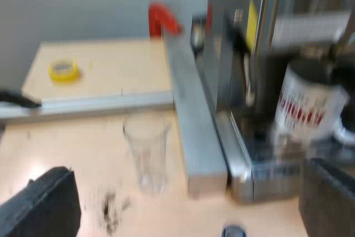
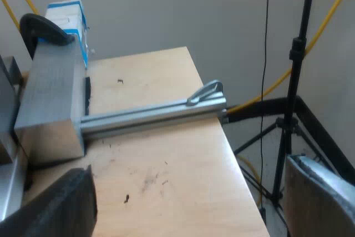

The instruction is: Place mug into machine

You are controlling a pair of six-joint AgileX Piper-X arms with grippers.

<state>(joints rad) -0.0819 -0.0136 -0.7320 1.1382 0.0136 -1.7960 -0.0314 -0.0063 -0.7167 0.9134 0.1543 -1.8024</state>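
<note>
Soft, even light fills both views, and the wooden table (image 1: pixel 94 148) looks warm and bright, with one white shiny spot on it. The espresso machine (image 1: pixel 238 154) gleams along its metal edge, and the mug (image 1: pixel 308 106) sits in bright light at its front. In the right wrist view the metal bar (image 2: pixel 150 114) has a pale shine on top, and the metal block (image 2: pixel 50 98) drops a small dark shadow on the wood.

Glossy steel machine (image 1: pixel 244 109), clear glass (image 1: pixel 147 151), wooden table (image 2: pixel 166 165)
</note>
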